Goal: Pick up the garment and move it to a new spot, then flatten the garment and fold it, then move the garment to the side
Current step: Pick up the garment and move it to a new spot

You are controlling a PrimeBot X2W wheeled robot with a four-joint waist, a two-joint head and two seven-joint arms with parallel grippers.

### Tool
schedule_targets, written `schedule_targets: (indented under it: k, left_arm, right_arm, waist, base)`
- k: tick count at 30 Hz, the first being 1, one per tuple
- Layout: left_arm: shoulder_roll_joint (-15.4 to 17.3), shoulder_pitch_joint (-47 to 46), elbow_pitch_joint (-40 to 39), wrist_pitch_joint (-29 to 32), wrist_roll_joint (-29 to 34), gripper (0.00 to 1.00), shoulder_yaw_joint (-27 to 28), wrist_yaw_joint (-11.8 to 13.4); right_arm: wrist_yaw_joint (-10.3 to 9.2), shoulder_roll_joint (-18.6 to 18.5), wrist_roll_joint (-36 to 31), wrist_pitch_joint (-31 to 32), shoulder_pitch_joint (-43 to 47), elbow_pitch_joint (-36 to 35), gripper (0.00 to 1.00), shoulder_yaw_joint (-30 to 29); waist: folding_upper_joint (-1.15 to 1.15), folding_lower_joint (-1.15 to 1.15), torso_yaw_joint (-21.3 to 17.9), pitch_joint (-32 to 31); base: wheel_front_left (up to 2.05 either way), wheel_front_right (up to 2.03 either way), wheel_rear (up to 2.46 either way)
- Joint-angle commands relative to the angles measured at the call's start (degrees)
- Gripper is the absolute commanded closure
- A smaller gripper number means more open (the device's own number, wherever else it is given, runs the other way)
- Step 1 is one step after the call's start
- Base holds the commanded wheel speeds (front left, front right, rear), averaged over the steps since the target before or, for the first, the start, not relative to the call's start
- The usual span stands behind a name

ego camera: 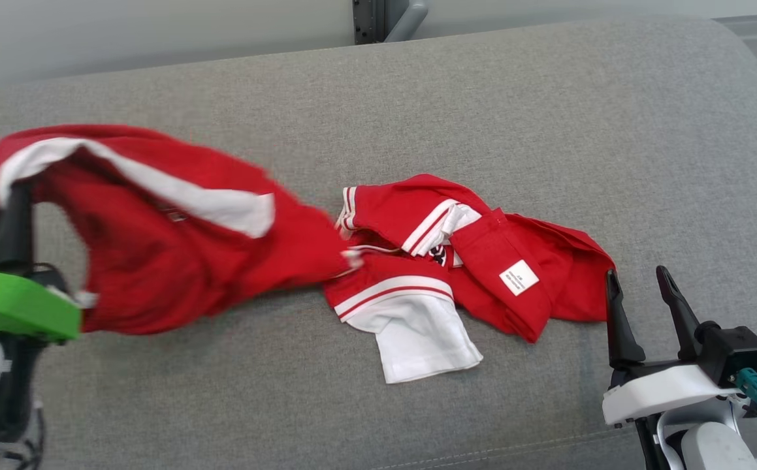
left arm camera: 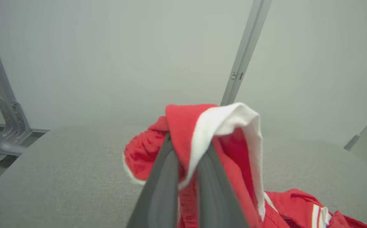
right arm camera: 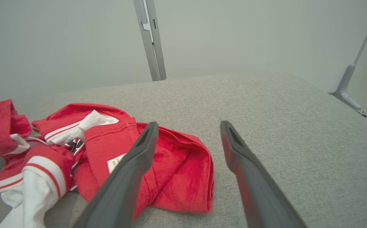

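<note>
The garment is a red shirt with white sleeves and striped trim, crumpled on the grey cushion. My left gripper is shut on a separate red and white cloth and holds it lifted and blurred above the surface. In the left wrist view, red and white cloth drapes over my closed fingers. My right gripper stands open just right of the garment's right edge, touching nothing. The right wrist view shows both fingers spread wide, the left one over the red cloth.
The grey cushioned surface stretches wide behind and to the right of the garment. A grey metal post rises beyond its far edge. A white label sits on the garment's right part.
</note>
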Motion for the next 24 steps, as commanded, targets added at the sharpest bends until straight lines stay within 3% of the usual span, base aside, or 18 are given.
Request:
schedule_targets:
  k: [1, 5, 8, 12, 17, 24]
  left_arm:
    - [1.15, 1.12, 0.85, 0.25, -0.66, 1.00, 1.05, -0.14]
    - [7.59, 3.61, 9.70, 1.57, -4.16, 1.00, 7.71, -2.24]
    - [10.29, 4.10, 17.16, 1.81, -5.82, 1.00, 11.00, -3.87]
    - [11.86, 2.59, 27.04, 0.87, -7.06, 1.00, 13.42, -5.61]
    - [14.25, 0.20, 39.03, -1.64, -6.23, 1.00, 16.22, -5.34]
    - [18.37, -2.53, 45.93, -2.69, -5.01, 1.00, 17.32, -7.22]
  right_arm:
    - [-0.06, -0.13, -0.44, -0.19, 0.62, 0.20, 0.00, -0.14]
    - [-0.06, -0.11, -0.60, -0.19, 0.62, 0.48, 0.00, -0.21]
    - [-0.06, -0.12, -0.71, -0.19, -0.19, 0.38, 0.00, 0.14]
    - [-0.06, -0.11, -0.81, -0.19, -0.94, 0.16, 0.00, 0.02]
    - [-0.06, -0.15, -1.20, -0.19, -1.24, 0.20, 0.00, -0.03]
    - [-0.06, -0.55, -1.49, -0.19, -0.57, -0.10, 0.00, -1.22]
  waist:
    - [0.00, 0.00, 0.45, -0.22]
    - [0.00, 0.00, 0.58, 0.35]
    - [0.00, 0.00, 0.24, 1.35]
    - [0.00, 0.00, -0.25, 2.67]
    - [0.00, 0.00, -1.40, 3.64]
    - [0.00, 0.00, -1.22, 4.21]
  base:
    - [0.00, 0.00, 0.00]
    - [0.00, 0.00, 0.00]
    - [0.00, 0.00, 0.00]
    - [0.00, 0.00, 0.00]
    - [0.00, 0.00, 0.00]
    - [0.00, 0.00, 0.00]
